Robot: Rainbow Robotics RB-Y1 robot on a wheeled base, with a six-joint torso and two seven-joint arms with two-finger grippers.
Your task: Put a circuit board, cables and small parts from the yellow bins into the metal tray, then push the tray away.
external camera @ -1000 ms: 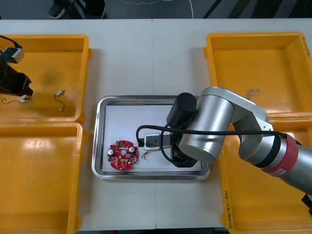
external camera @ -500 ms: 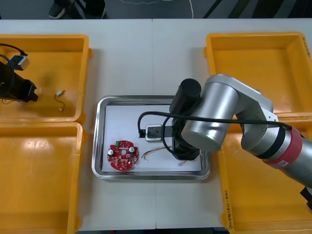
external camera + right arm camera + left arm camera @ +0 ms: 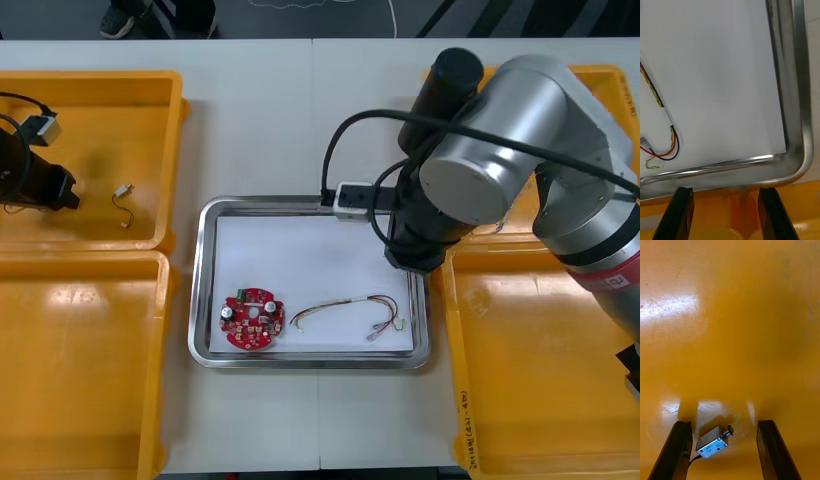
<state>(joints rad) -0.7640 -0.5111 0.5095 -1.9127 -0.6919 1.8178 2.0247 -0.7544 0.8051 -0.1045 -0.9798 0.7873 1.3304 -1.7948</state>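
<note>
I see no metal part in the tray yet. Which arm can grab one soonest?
Left, probably. The left gripper, open, hangs over a small metal part in a bin, fingers either side. The right gripper, open, is at the tray's corner, no part near.

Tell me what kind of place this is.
Probably an electronics kitting bench in a lab or workshop: yellow bins flank a metal tray holding a circuit board and a cable; the right gripper hangs open by the tray's corner, the left gripper open over a small metal part.
</note>
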